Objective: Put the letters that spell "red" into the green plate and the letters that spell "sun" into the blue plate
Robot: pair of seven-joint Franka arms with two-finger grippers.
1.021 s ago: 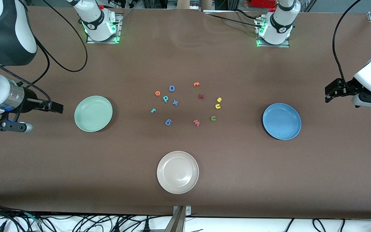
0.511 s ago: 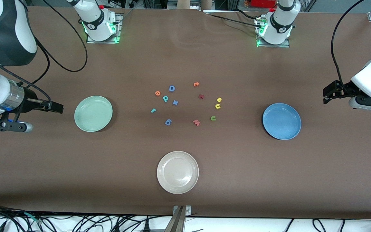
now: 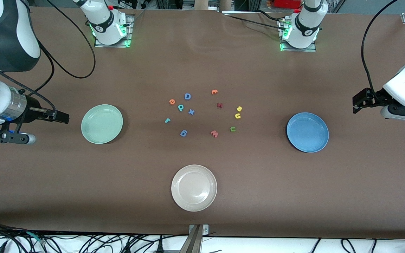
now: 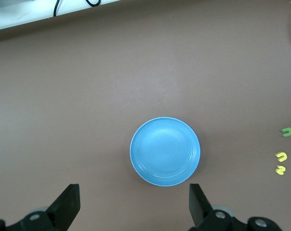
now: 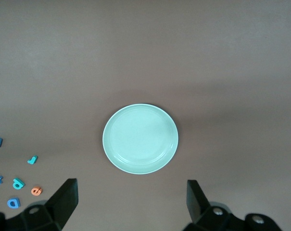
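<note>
Evidently nothing sorted: left gripper (image 3: 356, 104) and right gripper (image 3: 63, 117), both wide open and empty, hang at the table ends; descend squarely over yellow "s" (image 3: 238, 108) first.

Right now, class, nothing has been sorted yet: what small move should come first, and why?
Probably the right gripper, open and empty beside the green plate, should move toward the teal r. All letters lie on the table, both plates are empty, and that r lies nearest this gripper. The left gripper waits, open, by the blue plate.
</note>
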